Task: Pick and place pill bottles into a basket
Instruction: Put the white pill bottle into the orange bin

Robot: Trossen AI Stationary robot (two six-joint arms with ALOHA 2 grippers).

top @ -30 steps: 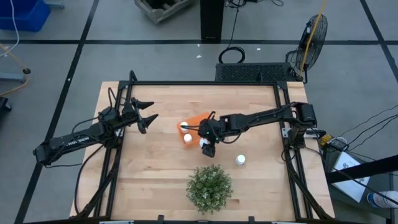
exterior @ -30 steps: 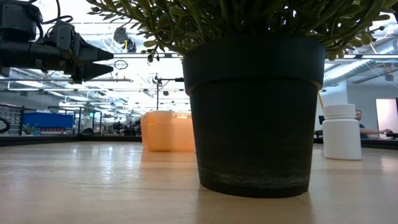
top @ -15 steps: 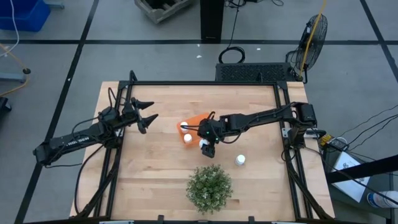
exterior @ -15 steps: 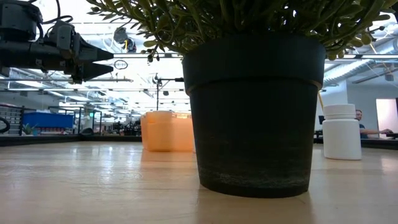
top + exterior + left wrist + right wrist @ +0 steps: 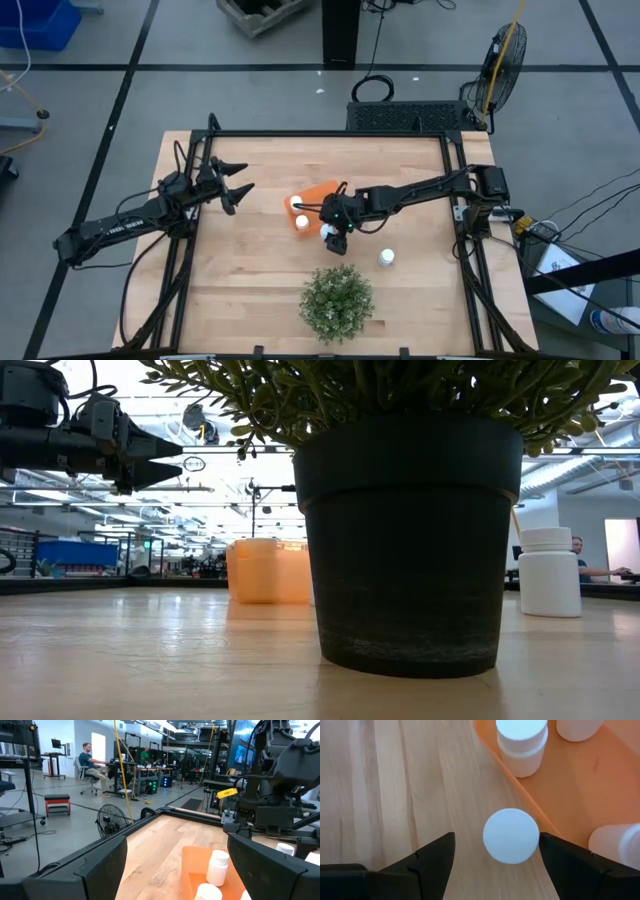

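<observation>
1. The right gripper (image 5: 495, 851) hangs with fingers spread over a pill bottle (image 5: 511, 836) standing on the table (image 5: 260, 260) just beside the basket (image 5: 580, 785)
2. Three bottles (image 5: 521, 742) sit in the basket
3. Another bottle (image 5: 386, 257) stands near the plant (image 5: 337, 301)
4. The left gripper (image 5: 238, 187) waits apart, fingers spread

no readable text, yellow tag (image 5: 227, 793) on far arm too blurred to read

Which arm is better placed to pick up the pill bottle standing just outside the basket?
Right. The right gripper hovers directly over that pill bottle, jaws open either side of it, beside the basket. The left gripper waits away from it, near the table's left side.
</observation>
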